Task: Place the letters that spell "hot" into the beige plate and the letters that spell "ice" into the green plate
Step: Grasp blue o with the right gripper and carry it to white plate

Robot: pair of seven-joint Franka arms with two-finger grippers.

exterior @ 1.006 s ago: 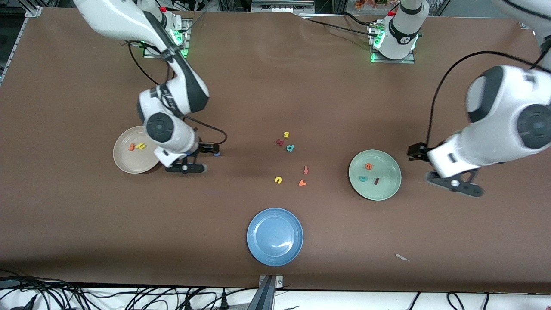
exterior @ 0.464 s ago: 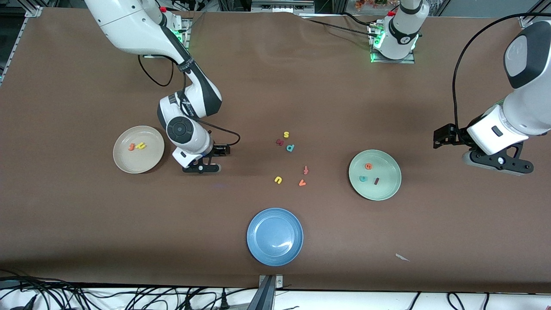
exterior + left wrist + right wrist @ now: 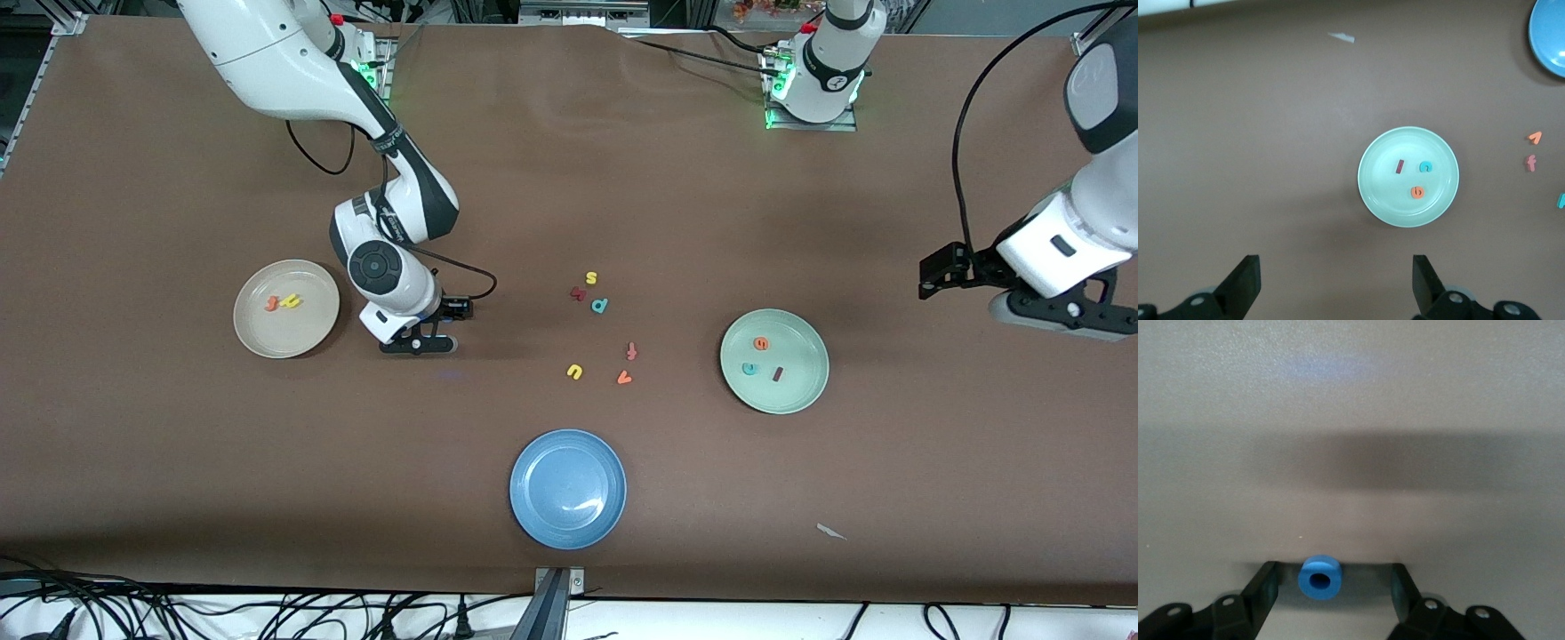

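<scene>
The blue "o" [image 3: 1320,579] lies on the table between the fingers [image 3: 1265,585] of my right gripper [image 3: 1335,583], with a gap on each side; the gripper is open. The right gripper [image 3: 418,345] is low over the table beside the beige plate [image 3: 307,331], which holds the orange "t" [image 3: 272,304] and the yellow "h" [image 3: 290,301]. The green plate [image 3: 793,393] holds the "e" [image 3: 760,343], "c" [image 3: 750,368] and "i" [image 3: 778,374]. My left gripper [image 3: 1062,313] hangs open and empty, past the green plate [image 3: 1383,200] toward the left arm's end.
Loose letters lie mid-table: a yellow "s" [image 3: 591,278], a maroon piece [image 3: 578,292], a teal letter [image 3: 599,306], an orange-red "f" [image 3: 631,350], a yellow "u" [image 3: 574,372], an orange "v" [image 3: 624,378]. A blue plate [image 3: 568,489] sits nearest the front camera, a paper scrap [image 3: 831,532] nearby.
My right gripper has shifted from the beige plate's edge toward mid-table, and its fingers have narrowed. The left arm has swung away from the green plate toward its end of the table.
</scene>
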